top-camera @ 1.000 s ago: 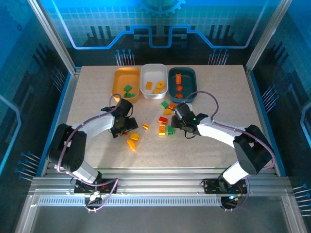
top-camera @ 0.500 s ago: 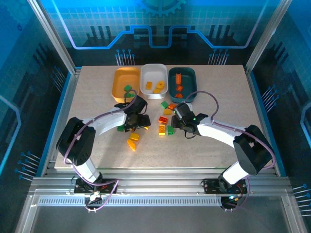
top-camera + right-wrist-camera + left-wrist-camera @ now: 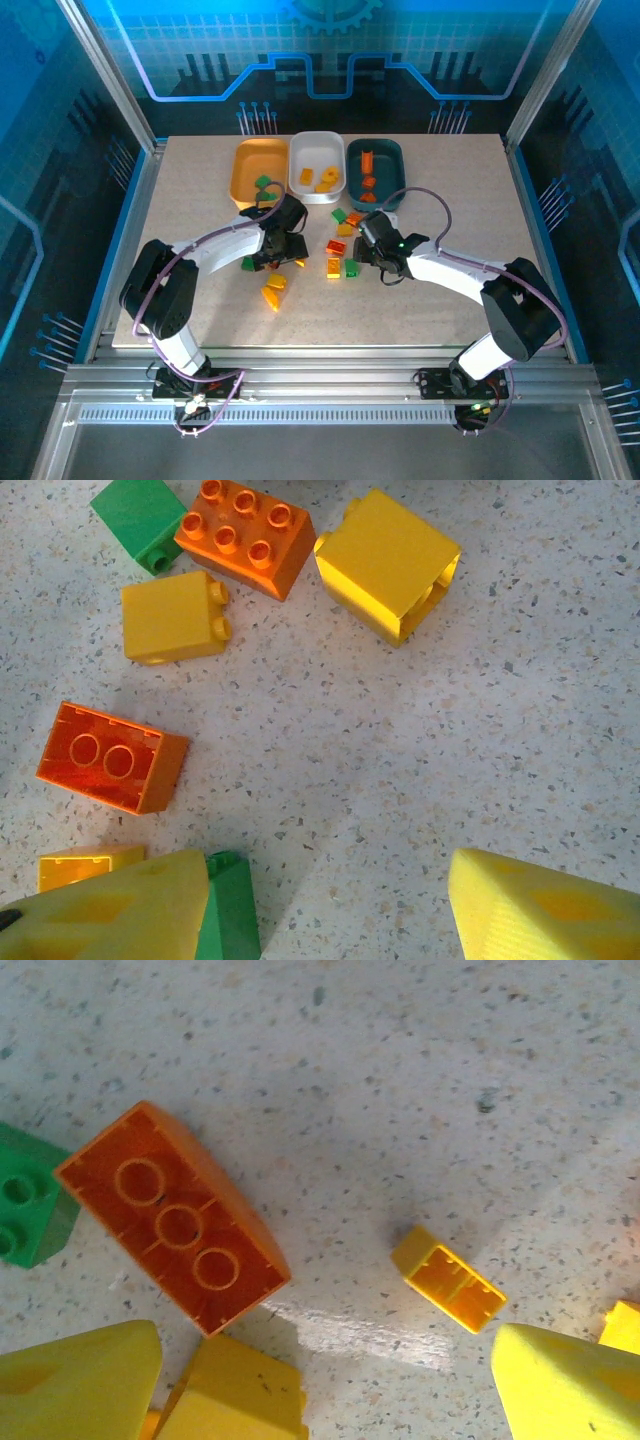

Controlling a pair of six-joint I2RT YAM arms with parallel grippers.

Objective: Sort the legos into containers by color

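My left gripper [image 3: 280, 262] hovers open over loose legos. In its wrist view the left gripper [image 3: 325, 1390] has an upturned orange brick [image 3: 175, 1215], a green brick [image 3: 25, 1210] and a small yellow brick [image 3: 447, 1278] ahead, and a yellow brick [image 3: 235, 1390] beside its left finger. My right gripper [image 3: 368, 262] is open too. In its own view the right gripper [image 3: 325, 910] has a green brick [image 3: 225, 910] against its left finger and bare table between the tips. The orange tray [image 3: 244, 165], white tray [image 3: 302, 160] and teal tray [image 3: 392, 165] stand at the back.
Ahead of the right gripper lie an upturned orange brick [image 3: 110, 755], a yellow brick [image 3: 175, 615], a studded orange brick [image 3: 245, 530], a green brick [image 3: 140, 515] and a large yellow brick [image 3: 390, 560]. Two yellow pieces [image 3: 272, 290] lie nearer the front.
My left arm has swung right and away from the front, uncovering a green brick on its left. The right arm has stayed put, and no brick has moved.
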